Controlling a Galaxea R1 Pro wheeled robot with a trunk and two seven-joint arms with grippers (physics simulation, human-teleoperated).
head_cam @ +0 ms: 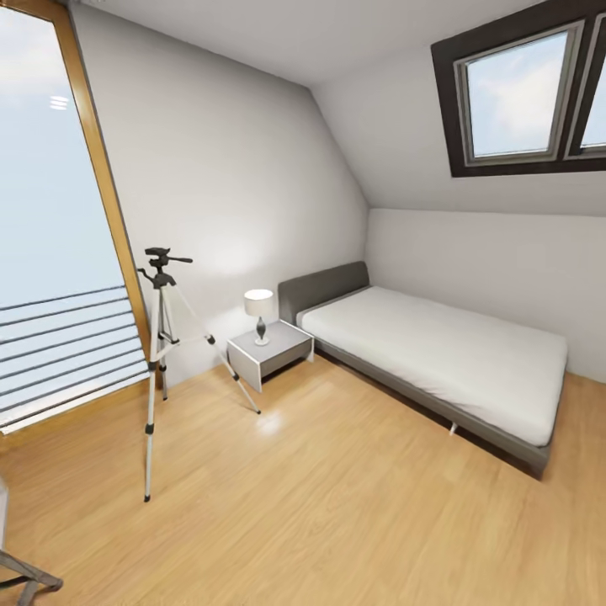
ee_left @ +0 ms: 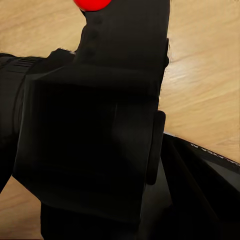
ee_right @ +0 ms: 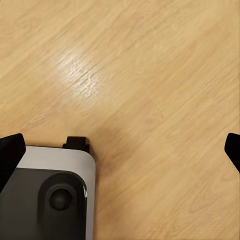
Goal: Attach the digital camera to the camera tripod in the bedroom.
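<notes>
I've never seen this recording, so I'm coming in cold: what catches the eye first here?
The camera tripod stands on the wood floor by the tall window, left of the nightstand with its lamp. A low grey bed lies under the skylight at the right. In the left wrist view, the black digital camera with its red dot looms close.

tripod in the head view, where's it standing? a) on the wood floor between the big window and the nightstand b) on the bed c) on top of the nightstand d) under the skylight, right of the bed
a: the camera tripod has its feet on the wood floor, with the tall window on one side and the nightstand holding the lamp on the other.
</notes>
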